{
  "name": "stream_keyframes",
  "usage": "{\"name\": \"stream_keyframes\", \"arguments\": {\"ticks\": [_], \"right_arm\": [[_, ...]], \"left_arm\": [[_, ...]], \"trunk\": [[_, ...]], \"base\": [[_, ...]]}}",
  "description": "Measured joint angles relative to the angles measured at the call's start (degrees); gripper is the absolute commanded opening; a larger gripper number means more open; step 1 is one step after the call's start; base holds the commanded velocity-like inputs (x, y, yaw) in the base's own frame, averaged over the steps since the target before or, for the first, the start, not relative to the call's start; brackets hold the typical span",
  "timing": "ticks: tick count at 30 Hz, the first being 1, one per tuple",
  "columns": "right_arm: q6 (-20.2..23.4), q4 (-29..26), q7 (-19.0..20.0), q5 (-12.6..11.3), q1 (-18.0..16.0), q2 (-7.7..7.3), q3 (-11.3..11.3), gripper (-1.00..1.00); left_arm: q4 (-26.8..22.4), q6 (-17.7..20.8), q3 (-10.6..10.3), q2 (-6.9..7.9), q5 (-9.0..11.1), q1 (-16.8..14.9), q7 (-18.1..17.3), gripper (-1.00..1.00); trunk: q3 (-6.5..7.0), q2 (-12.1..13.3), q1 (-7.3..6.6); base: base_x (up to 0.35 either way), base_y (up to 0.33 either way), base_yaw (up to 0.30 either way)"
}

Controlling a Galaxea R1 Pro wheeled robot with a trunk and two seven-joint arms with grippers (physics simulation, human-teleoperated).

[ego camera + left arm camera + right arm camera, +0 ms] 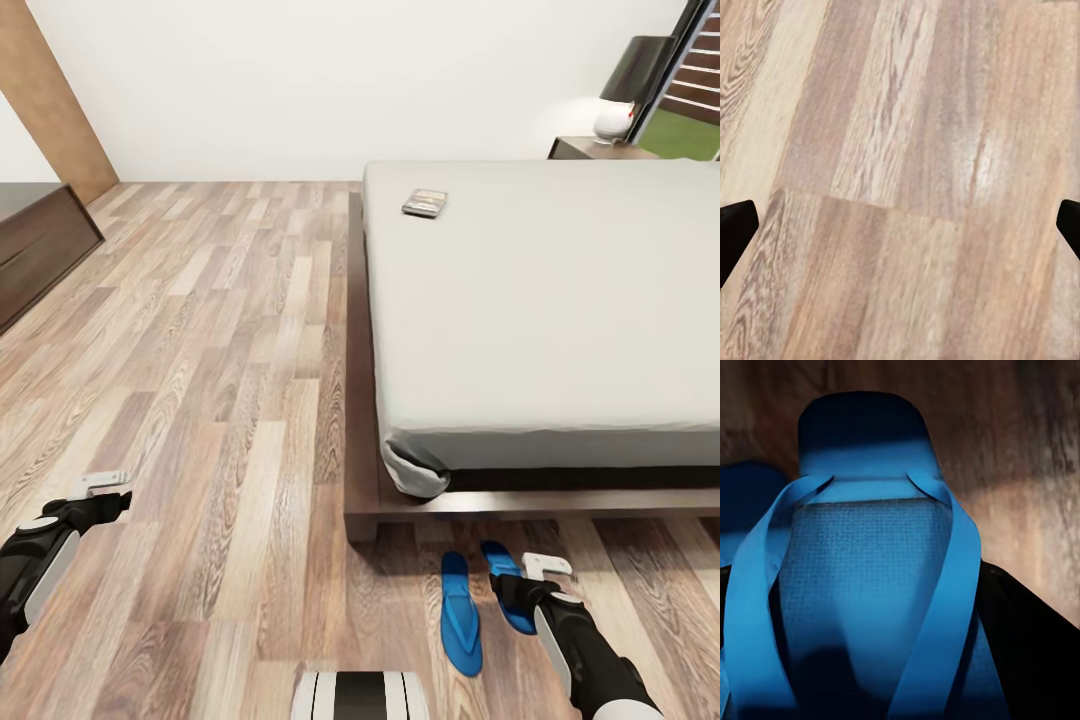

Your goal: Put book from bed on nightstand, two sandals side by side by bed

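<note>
The book (425, 203) lies flat on the off-white mattress of the bed (560, 300), near its left edge. A nightstand (590, 148) stands beyond the bed's far corner. Two blue sandals lie on the floor at the bed's near end. One sandal (460, 612) lies free. My right gripper (512, 588) sits over the other sandal (496, 555). In the right wrist view that sandal (862, 577) runs between the dark fingers (1027, 637), which press against its sides. My left gripper (103, 502) (900, 225) hangs open above bare floor planks, at the left.
A dark low dresser (35, 245) stands against the left wall beside a wood door panel (50, 90). A lamp (612, 120) sits on the nightstand by the window (690, 100). The bed's wood platform (400, 505) juts out past the mattress. Wide wood floor (220, 350) lies left of the bed.
</note>
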Motion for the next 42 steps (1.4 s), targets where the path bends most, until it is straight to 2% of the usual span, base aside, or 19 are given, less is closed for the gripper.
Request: {"name": "stream_keyframes", "arguments": {"ticks": [29, 37, 42], "right_arm": [[0.0, 0.1, 0.0, 0.1, -0.1, -0.12, 0.0, -1.0], [0.0, 0.1, 0.0, 0.1, -0.8, -0.32, 0.0, -1.0], [0.1, 0.1, 0.0, 0.1, -1.4, -0.4, 0.0, -1.0]], "left_arm": [[-0.1, -0.1, 0.0, 0.07, 0.0, 0.0, 0.0, 1.0], [-0.1, -0.1, 0.0, 0.07, 0.0, 0.0, 0.0, 1.0], [-0.1, -0.1, 0.0, 0.07, 0.0, 0.0, 0.0, 1.0]], "trunk": [[0.0, 0.0, 0.01], [-0.22, 0.0, 0.04], [-1.11, -0.1, 0.14]], "base": [[0.005, 0.005, 0.0], [0.0, 0.0, 0.0], [0.0, 0.0, 0.0]]}}
